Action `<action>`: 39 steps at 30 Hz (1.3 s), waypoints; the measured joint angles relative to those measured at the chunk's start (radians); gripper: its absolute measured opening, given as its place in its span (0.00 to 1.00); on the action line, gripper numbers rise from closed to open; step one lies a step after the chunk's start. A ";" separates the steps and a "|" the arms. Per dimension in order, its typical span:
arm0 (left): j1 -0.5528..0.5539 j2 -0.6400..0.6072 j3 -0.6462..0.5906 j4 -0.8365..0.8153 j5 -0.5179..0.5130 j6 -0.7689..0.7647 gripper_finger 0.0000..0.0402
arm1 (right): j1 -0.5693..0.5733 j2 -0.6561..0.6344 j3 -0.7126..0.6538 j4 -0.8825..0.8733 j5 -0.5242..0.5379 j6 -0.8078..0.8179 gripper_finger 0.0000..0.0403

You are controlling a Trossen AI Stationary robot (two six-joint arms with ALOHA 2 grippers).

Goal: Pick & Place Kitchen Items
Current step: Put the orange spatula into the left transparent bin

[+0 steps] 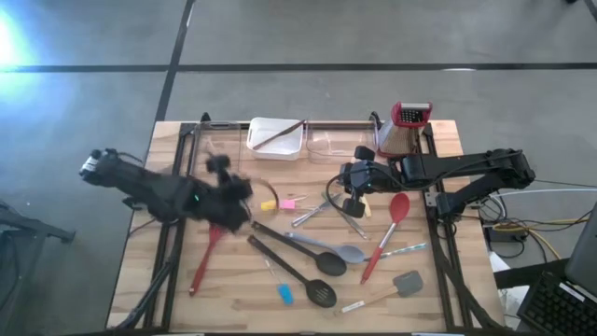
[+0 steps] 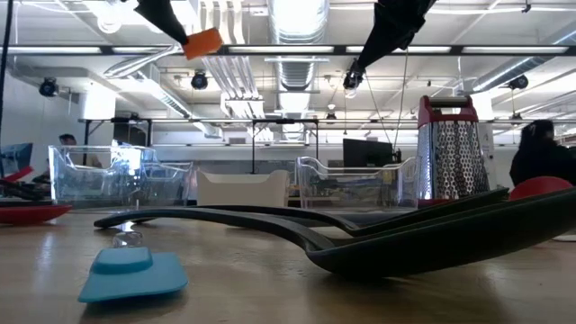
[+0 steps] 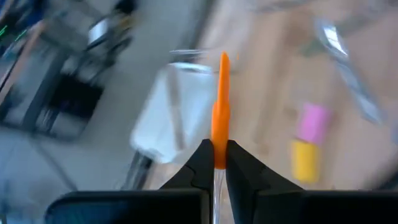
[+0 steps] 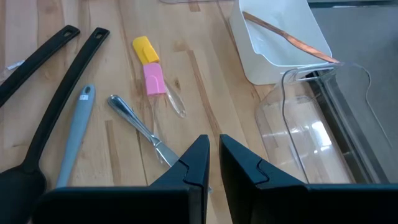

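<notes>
My left gripper (image 3: 216, 163) is shut on a small orange spatula (image 3: 220, 112) with a clear handle, high above the table's left half; it also shows in the low view (image 2: 202, 42). My right gripper (image 4: 212, 163) is shut and empty, raised over the table's middle (image 1: 352, 187), above a metal utensil (image 4: 140, 127). Yellow (image 4: 144, 48) and pink (image 4: 153, 78) pieces, black spoons (image 1: 298, 271), a grey spoon (image 1: 326, 247), a red spoon (image 1: 390, 224), a red spatula (image 1: 207, 254) and a blue piece (image 1: 284, 294) lie flat on the table. My left gripper pinches the orange spatula between its two fingers where the orange head meets the clear handle (image 3: 219, 155). The head sticks out past the fingertips, seen edge on. The spatula is lifted clear, high above the table (image 2: 202, 42).
A white tray (image 1: 275, 140) holding a copper-coloured utensil stands at the far edge, a clear container (image 1: 336, 145) beside it, and a red-topped box grater (image 1: 408, 126) at the far right. A grey spatula (image 1: 407, 281) lies near the front right.
</notes>
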State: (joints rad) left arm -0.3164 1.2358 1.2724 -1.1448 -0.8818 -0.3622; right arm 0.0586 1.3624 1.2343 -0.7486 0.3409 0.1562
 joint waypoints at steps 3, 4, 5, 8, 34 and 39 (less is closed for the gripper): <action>0.102 -0.090 -0.031 0.006 -0.032 -0.041 0.05 | 0.000 0.000 0.000 0.001 0.000 0.000 0.08; 0.140 -0.118 -0.042 0.017 -0.032 -0.042 0.05 | 0.000 0.000 0.000 0.001 0.000 0.000 0.08; 0.179 -0.143 -0.050 0.027 -0.031 -0.043 0.05 | 0.000 0.000 0.000 0.002 0.000 0.000 0.08; 0.302 -0.207 -0.074 0.035 -0.015 -0.047 0.05 | 0.000 0.000 0.000 0.003 0.000 0.000 0.08; 1.008 -0.208 -0.464 0.509 0.486 0.153 0.05 | 0.000 0.000 0.000 0.006 0.000 0.000 0.08; 1.028 -0.147 -0.496 0.542 0.497 0.154 0.05 | 0.000 0.000 0.000 0.006 0.000 0.000 0.08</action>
State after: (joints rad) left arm 0.7119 1.0887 0.7768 -0.6033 -0.3852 -0.2077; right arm 0.0586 1.3624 1.2343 -0.7425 0.3412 0.1563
